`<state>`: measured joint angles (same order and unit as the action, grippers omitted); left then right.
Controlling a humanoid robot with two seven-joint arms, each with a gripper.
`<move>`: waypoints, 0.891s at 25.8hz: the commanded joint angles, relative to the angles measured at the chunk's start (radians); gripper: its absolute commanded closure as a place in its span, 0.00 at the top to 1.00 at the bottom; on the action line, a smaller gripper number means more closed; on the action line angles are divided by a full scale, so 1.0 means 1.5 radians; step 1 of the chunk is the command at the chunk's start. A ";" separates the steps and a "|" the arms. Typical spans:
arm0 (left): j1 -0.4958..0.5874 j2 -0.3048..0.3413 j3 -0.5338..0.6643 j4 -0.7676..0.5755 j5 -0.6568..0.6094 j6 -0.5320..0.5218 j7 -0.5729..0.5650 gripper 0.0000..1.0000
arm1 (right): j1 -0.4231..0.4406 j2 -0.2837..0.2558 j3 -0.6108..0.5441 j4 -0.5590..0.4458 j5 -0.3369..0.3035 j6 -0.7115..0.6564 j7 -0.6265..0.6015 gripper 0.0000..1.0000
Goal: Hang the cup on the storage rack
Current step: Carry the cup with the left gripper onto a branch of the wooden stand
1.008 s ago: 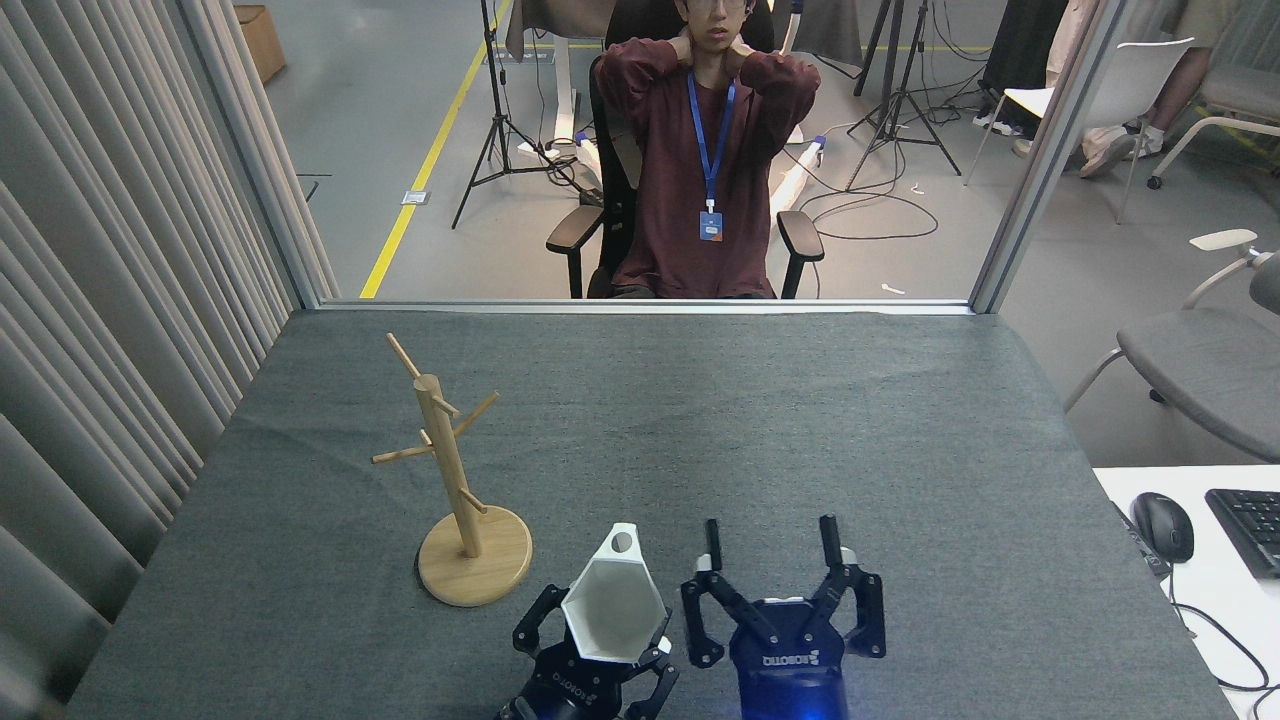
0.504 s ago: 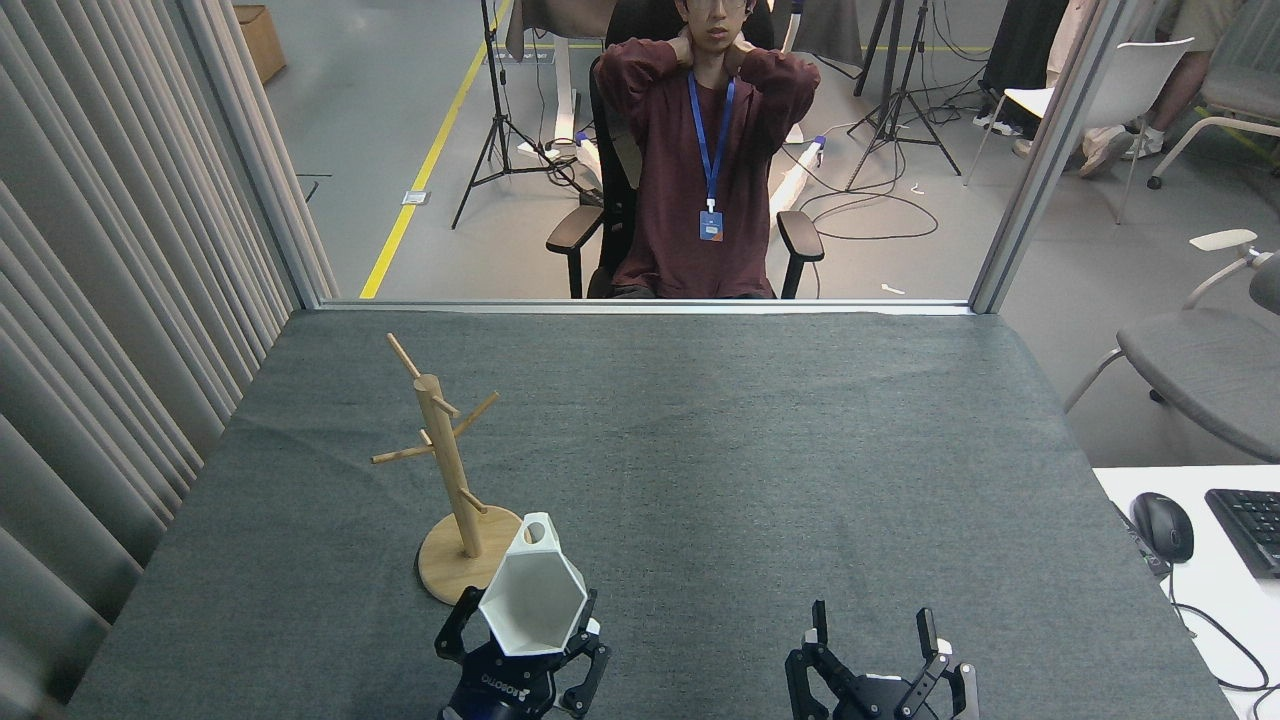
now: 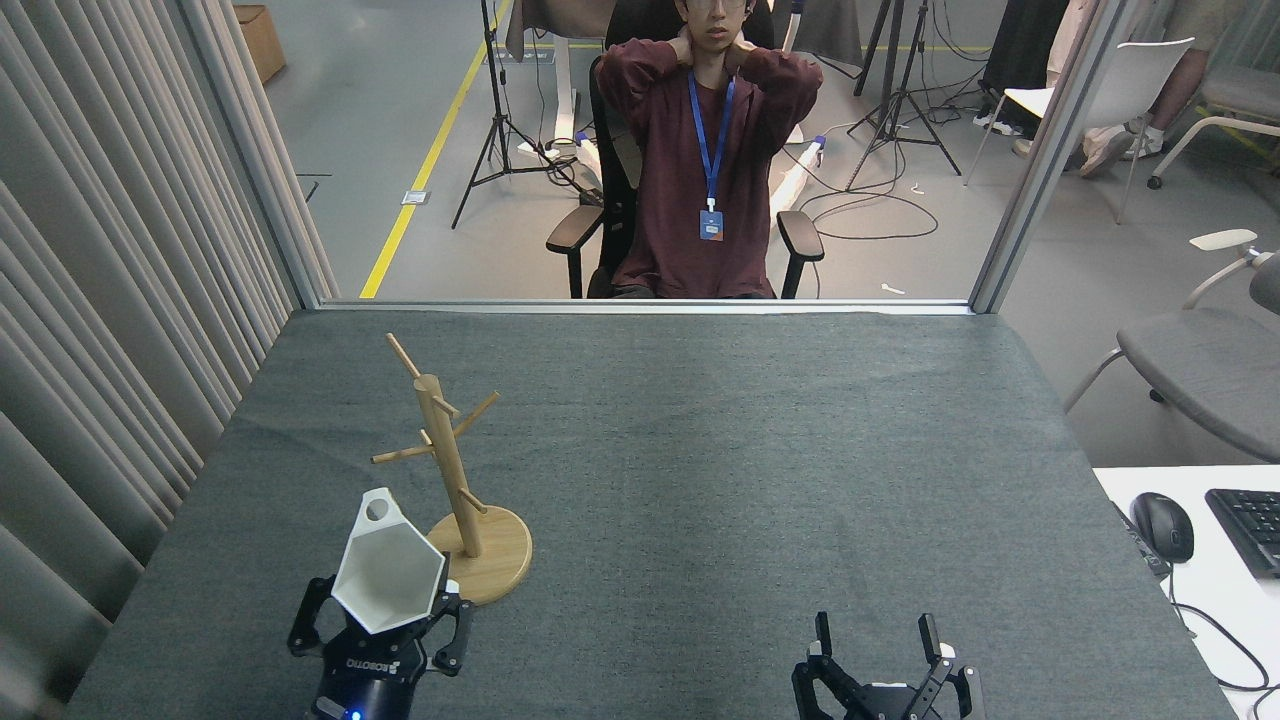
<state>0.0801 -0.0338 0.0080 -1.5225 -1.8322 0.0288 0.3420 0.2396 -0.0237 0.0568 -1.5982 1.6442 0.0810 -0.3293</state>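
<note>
Left gripper [image 3: 385, 625] has swung further left since half a second ago, carrying the cup [image 3: 388, 577] from in front of the storage rack [image 3: 452, 478] to its left side. Its claw is clamped on the cup's lower body, mouth facing me, tab hole up. I see my right gripper [image 3: 880, 650] low at the bottom edge as before, fingers spread wide, holding nothing.

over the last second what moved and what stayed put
The left tool, shut on the white cup, carried it leftward from beside the right tool to the near left of the wooden mug tree. The right tool, open, pulled back and rightward toward the near table edge. The mug tree and the seated person did not move.
</note>
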 commanded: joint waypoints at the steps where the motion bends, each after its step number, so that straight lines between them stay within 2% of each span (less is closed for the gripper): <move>1: -0.015 -0.003 0.057 0.037 -0.071 0.028 -0.002 0.54 | -0.002 -0.002 0.000 0.001 0.000 0.000 -0.002 0.98; 5: -0.058 -0.018 0.146 0.085 -0.141 0.038 -0.002 0.54 | -0.005 0.003 0.000 0.001 0.001 0.001 -0.002 0.98; 8: -0.094 -0.022 0.175 0.122 -0.183 0.038 -0.002 0.54 | -0.007 0.002 0.000 0.001 0.001 0.000 -0.002 0.98; 14: -0.125 -0.013 0.174 0.139 -0.225 0.037 -0.001 0.54 | -0.007 0.003 0.000 0.002 0.000 0.001 -0.002 0.98; 23: -0.152 -0.028 0.170 0.159 -0.323 0.044 0.005 0.53 | -0.014 0.002 0.000 0.007 -0.002 0.000 -0.003 0.98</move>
<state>-0.1297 -0.0692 0.2639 -1.3015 -2.2756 0.0911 0.3487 0.2230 -0.0185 0.0568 -1.5908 1.6426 0.0832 -0.3334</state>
